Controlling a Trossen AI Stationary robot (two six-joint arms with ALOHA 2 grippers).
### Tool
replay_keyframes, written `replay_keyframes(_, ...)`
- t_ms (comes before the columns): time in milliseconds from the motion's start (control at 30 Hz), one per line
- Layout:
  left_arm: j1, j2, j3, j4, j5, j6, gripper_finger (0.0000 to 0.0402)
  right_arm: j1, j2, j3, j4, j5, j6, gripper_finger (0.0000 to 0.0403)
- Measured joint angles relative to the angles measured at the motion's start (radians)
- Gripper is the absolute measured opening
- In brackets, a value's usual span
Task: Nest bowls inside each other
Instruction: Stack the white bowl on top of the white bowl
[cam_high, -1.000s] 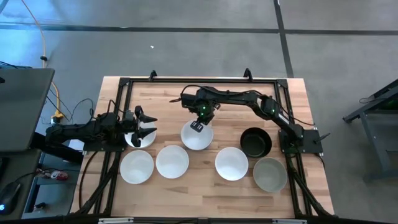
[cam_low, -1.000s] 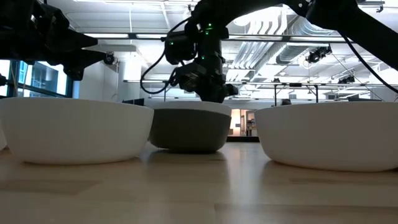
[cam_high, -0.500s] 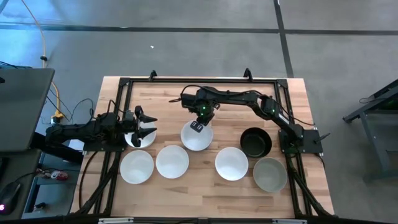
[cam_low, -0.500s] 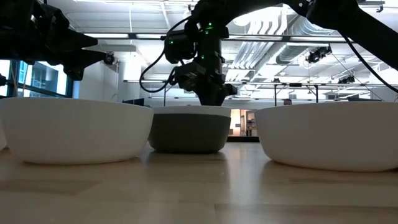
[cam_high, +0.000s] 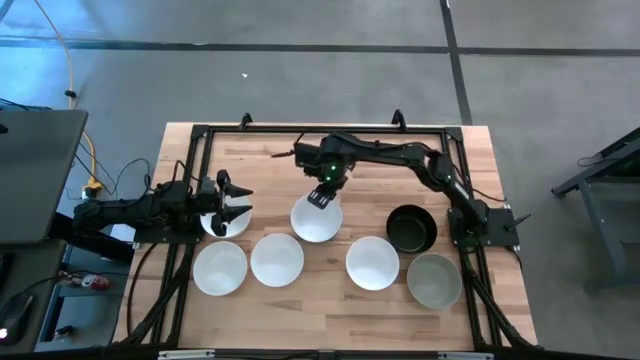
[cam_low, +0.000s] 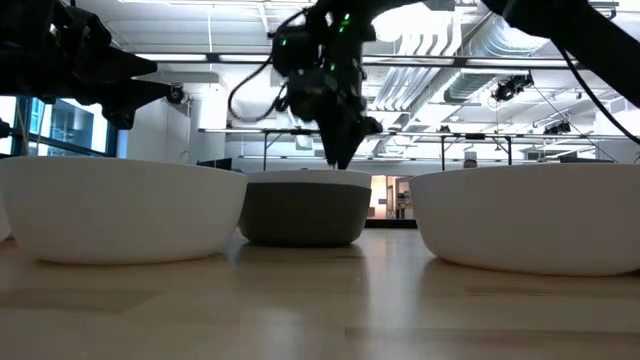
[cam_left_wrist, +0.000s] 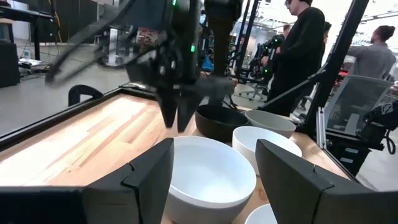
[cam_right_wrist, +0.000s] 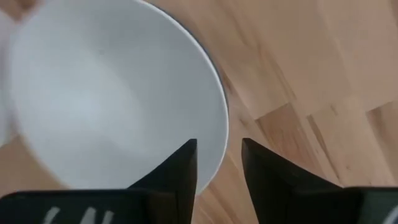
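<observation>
Several white bowls, a grey bowl (cam_high: 434, 280) and a black bowl (cam_high: 411, 228) stand on the table. The middle white bowl (cam_high: 317, 219) sits upright; in the low view a grey wall (cam_low: 305, 210) shows below its white rim, as of a grey bowl under it. My right gripper (cam_high: 320, 196) hangs open just above this bowl's far rim (cam_right_wrist: 219, 106), touching nothing. My left gripper (cam_high: 236, 205) waits open at the table's left side, over another white bowl (cam_high: 222, 224).
Three white bowls (cam_high: 220, 268) (cam_high: 277, 259) (cam_high: 372, 262) line the near row, with the grey bowl at its right end. A black frame (cam_high: 200, 135) runs around the table. Bare wood lies along the far side. People stand in the room beyond.
My right gripper has opened, let go of the middle white bowl's far rim, and risen a little. The bowl, slightly tipped a second ago, has settled level.
</observation>
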Motion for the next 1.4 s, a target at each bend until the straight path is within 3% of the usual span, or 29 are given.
replay_keyframes(167, 0.000, 0.022, 0.000, -0.003, 0.018, -0.021, 0.0216, 0.002, -0.077, 0.000, -0.026, -0.021, -0.062, 0.0119)
replay_keyframes(333, 0.000, 0.120, 0.000, -0.007, 0.001, -0.036, 0.0216, 0.017, -0.175, 0.000, -0.027, 0.004, -0.152, 0.0119)
replay_keyframes(500, 0.000, 0.236, 0.048, -0.091, -0.142, -0.009, 0.0216, 0.027, -0.298, 0.000, 0.017, 0.016, -0.225, 0.0119)
replay_keyframes(700, 0.000, 0.326, 0.198, -0.282, -0.287, 0.078, 0.0216, 0.026, -0.453, 0.000, 0.091, 0.016, -0.282, 0.0119)
replay_keyframes(867, 0.000, 0.386, 0.273, -0.285, -0.355, 0.108, 0.0216, 0.026, -0.555, 0.000, 0.119, -0.011, -0.339, 0.0119)
replay_keyframes(1000, 0.000, 0.467, 0.326, -0.290, -0.398, 0.024, 0.0216, 0.026, -0.611, 0.000, 0.118, -0.034, -0.392, 0.0119)
replay_keyframes(1100, 0.000, 0.540, 0.411, -0.312, -0.362, 0.009, 0.0216, 0.026, -0.639, 0.000, 0.119, -0.073, -0.439, 0.0119)
replay_keyframes(1233, 0.000, 0.672, 0.603, -0.468, -0.310, 0.019, 0.0216, 0.026, -0.666, 0.000, 0.122, -0.164, -0.490, 0.0119)
replay_keyframes(1400, 0.000, 0.837, 0.885, -0.882, -0.249, 0.167, 0.0216, 0.026, -0.692, 0.000, 0.087, -0.234, -0.514, 0.0119)
